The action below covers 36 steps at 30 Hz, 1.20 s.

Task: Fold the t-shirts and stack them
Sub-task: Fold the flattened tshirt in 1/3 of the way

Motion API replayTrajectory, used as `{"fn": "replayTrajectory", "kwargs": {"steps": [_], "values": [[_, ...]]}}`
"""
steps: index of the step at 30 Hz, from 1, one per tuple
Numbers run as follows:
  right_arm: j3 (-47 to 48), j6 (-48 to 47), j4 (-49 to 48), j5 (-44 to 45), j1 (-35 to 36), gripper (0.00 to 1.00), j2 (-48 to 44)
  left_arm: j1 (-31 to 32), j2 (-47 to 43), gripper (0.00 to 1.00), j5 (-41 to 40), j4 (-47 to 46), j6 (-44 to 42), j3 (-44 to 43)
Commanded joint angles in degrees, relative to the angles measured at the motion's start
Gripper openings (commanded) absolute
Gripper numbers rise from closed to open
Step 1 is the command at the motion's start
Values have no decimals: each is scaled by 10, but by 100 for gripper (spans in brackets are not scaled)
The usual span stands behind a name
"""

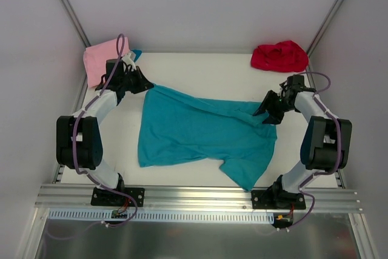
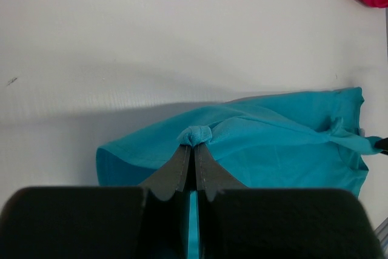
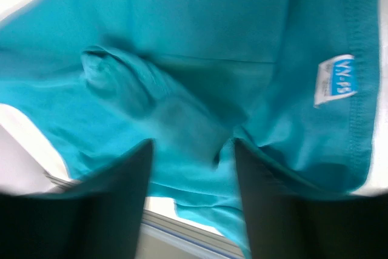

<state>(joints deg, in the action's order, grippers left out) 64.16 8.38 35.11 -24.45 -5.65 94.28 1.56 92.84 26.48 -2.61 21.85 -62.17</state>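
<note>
**Teal shirt spread mid-surface, pinched on one side only**

We see the teal t-shirt (image 1: pixel 200 131) lying mostly flat across the middle of the white surface (image 1: pixel 206 71). Its near hem runs close to the front rail (image 1: pixel 200 195), and one flap points down toward the right arm's base. Behind the shirt a broad band of bare surface reaches to the back edge. The red t-shirt (image 1: pixel 280 56) sits bunched in the far right corner, well apart from the teal one. The pink t-shirt (image 1: pixel 102 59) lies folded in the far left corner against the side wall, just behind the left wrist.

The left arm (image 1: pixel 79 141) is bent with its elbow out at the left edge, and its forearm reaches back and inward. The left fingers (image 2: pixel 179 168) are clenched on a small tuft of the teal shirt's far left corner. The right arm (image 1: pixel 324 144) mirrors it, elbow at the right edge. The right fingers (image 3: pixel 130 174) stand parted over the rumpled cloth, near the white neck label (image 3: pixel 334 82). We cannot tell whether they touch the fabric.
</note>
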Motion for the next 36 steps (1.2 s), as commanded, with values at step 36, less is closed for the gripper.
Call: {"fn": "replayTrajectory", "kwargs": {"steps": [36], "values": [[92, -11, 2, 7, 37, 76, 30, 95, -129, 0, -165, 46, 1, 125]]}}
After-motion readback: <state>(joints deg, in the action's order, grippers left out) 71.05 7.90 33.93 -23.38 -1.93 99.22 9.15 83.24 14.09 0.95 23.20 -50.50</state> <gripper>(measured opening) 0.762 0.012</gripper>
